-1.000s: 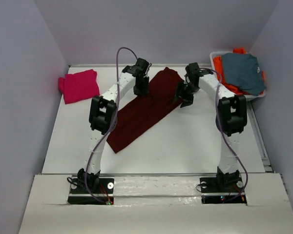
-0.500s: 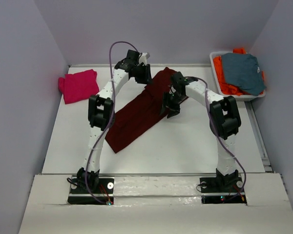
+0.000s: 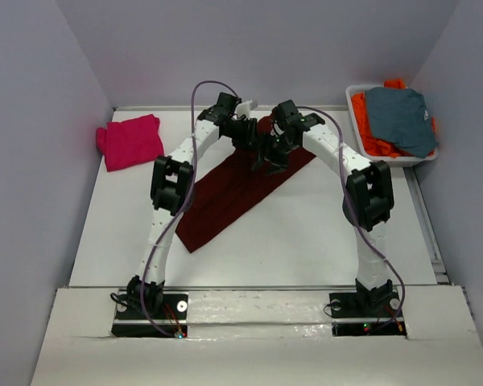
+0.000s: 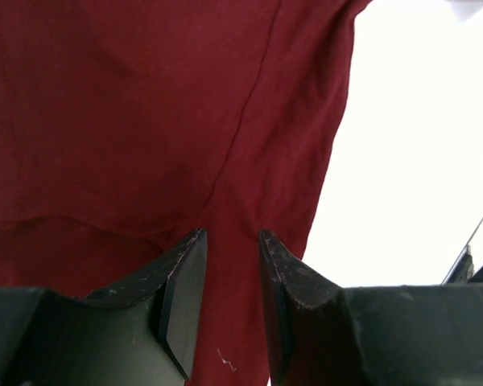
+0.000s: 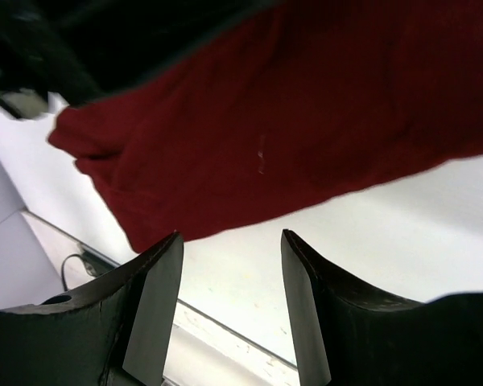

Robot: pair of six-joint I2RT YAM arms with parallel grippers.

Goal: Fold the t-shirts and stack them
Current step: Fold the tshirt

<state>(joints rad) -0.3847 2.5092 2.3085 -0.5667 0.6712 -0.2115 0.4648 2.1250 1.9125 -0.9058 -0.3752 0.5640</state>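
Between your left gripper's parted fingers lies the maroon t-shirt, not pinched. Your right gripper is released too, cloth just beyond its tips. Off leftward sits the pink shirt; rightward, the bin.

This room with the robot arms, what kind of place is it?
Probably a robot test booth: plain grey walls box in a white table, with a red shirt laid out and a bin of clothes.

My two grippers meet over the far end of the long dark maroon cloth t-shirt mid-table; the magenta-pink cloth t-shirt lies far left, the white plastic bin far right.
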